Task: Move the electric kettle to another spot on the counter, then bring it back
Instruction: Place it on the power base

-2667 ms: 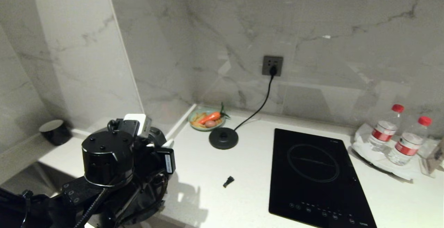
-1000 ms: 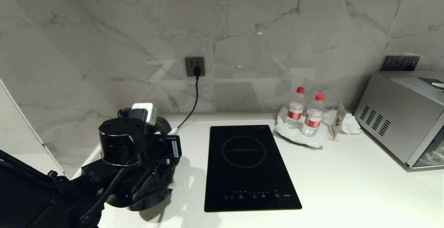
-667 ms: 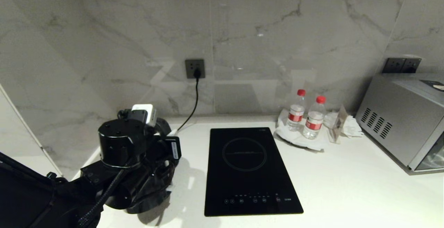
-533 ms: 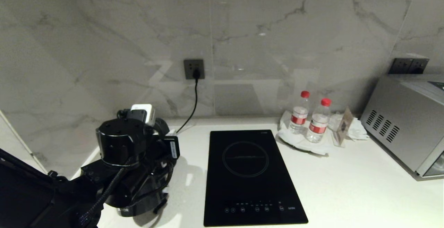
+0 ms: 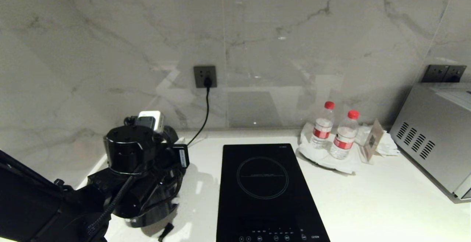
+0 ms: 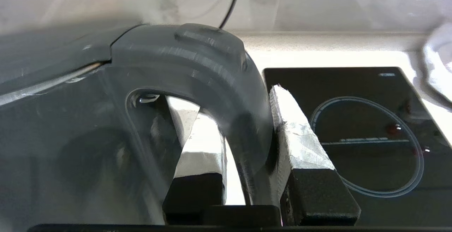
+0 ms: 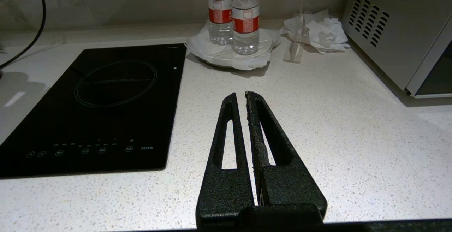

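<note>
The electric kettle fills the left wrist view, and my left gripper is shut on its black loop handle, one white-padded finger on each side. From the head camera, my left arm covers most of the kettle; only its glossy lower body shows beneath it, low over the white counter just left of the hob. I cannot tell whether it touches the counter. My right gripper hangs shut and empty above the counter. It is outside the head view.
A black induction hob lies mid-counter. Two water bottles stand on white paper by its back right corner, and a silver appliance is at the right. A cord hangs from the wall socket. A small black piece lies near the kettle.
The whole picture has swung from the corner with the base disc to the hob and bottles, so the camera moved. My left arm keeps its grip and its place in the picture.
</note>
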